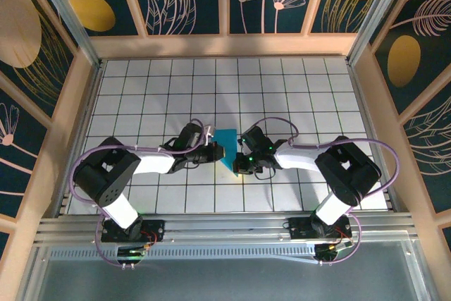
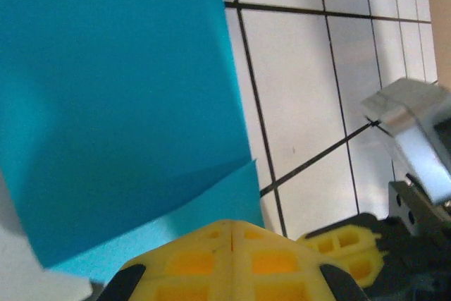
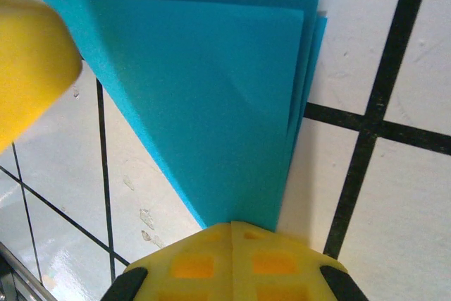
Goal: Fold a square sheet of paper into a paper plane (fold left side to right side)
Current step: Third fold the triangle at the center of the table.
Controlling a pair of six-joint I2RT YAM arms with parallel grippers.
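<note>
The white tiled table (image 1: pixel 296 82) is carrying everything, and the two arms are reaching over it from its near edge. The left arm (image 1: pixel 151 163) is bending in from the near left corner and the right arm (image 1: pixel 303 156) from the near right corner. Both are pointing toward the middle of the table's width, where their ends are almost meeting.

The sheet of paper (image 1: pixel 227 147) is sitting between them, halfway between the left and right edges and a little closer to the near edge than to the far one. It is showing as a folded turquoise shape, broad at its far end and narrowing to a point at its near end. In the right wrist view several layers are lying stacked and slightly fanned along one long edge.

The left gripper (image 1: pixel 217 151) is meeting the sheet's left side. Seen from the left wrist, its yellow fingers (image 2: pixel 190 262) are pressing together with no gap. The paper's lower edge is running straight into the seam between them, so they are pinching the sheet there.

The right gripper (image 1: pixel 244 166) is working at the narrow near end. Its yellow fingers (image 3: pixel 190 266) are likewise pressing flat against each other, and the paper's point is disappearing between their tips, clamped.

Each wrist camera is also catching a yellow finger of the other gripper just beside the paper.
</note>
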